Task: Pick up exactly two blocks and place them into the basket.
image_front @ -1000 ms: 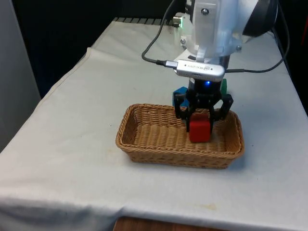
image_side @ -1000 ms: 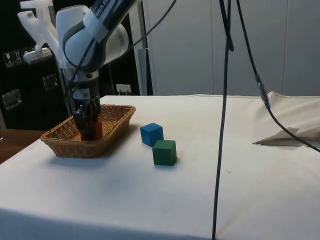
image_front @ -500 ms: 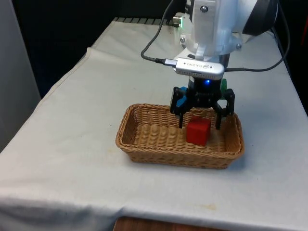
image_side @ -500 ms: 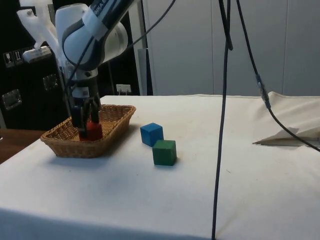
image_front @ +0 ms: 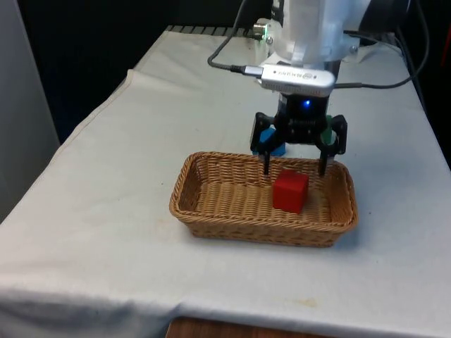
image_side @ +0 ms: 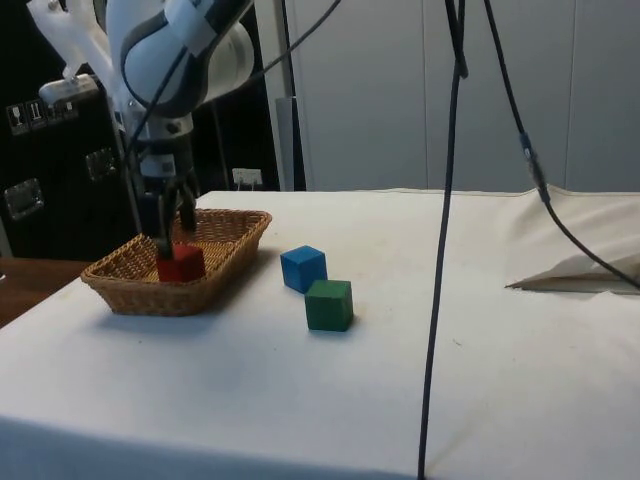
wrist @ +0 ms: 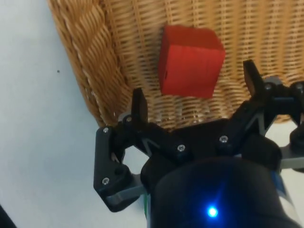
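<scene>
Side view: hovering with jaws spread, gripper [image_side: 170, 236] above red block [image_side: 181, 264] lying in basket [image_side: 215, 262].

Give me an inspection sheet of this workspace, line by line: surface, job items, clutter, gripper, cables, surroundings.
Surface: table under a white cloth, rumpled at one edge in the side view.
Job items: wicker basket holds one red block, resting free on its floor; blue block and green block sit outside on the cloth, close together.
Clutter: nothing seen.
Gripper: gripper open, above the red block, fingers apart and not touching it.
Cables: black cables hang in front of the side view; another cable loops off the wrist.
Surroundings: black curtains behind in the front view, dark cabinets in the side view.
</scene>
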`<control>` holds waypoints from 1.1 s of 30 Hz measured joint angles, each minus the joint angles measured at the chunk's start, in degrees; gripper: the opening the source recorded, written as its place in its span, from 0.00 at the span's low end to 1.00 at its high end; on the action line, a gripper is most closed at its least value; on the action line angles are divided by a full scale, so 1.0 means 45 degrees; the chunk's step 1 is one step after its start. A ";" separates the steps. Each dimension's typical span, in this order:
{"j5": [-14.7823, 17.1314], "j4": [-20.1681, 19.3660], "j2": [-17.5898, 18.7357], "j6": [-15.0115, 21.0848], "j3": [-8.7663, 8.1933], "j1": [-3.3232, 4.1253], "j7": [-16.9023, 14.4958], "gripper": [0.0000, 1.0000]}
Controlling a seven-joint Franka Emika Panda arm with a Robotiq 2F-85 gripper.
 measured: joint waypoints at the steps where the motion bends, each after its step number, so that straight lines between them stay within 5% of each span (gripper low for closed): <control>1: -0.0076 -0.0076 -0.0102 -0.0025 0.0000 0.0013 0.0064 1.00; 20: -0.0866 -0.2114 -0.2279 -0.0076 0.0013 0.0216 0.0840 1.00; 33: -0.1248 -0.2737 -0.3081 -0.0166 0.0013 0.0255 0.1515 1.00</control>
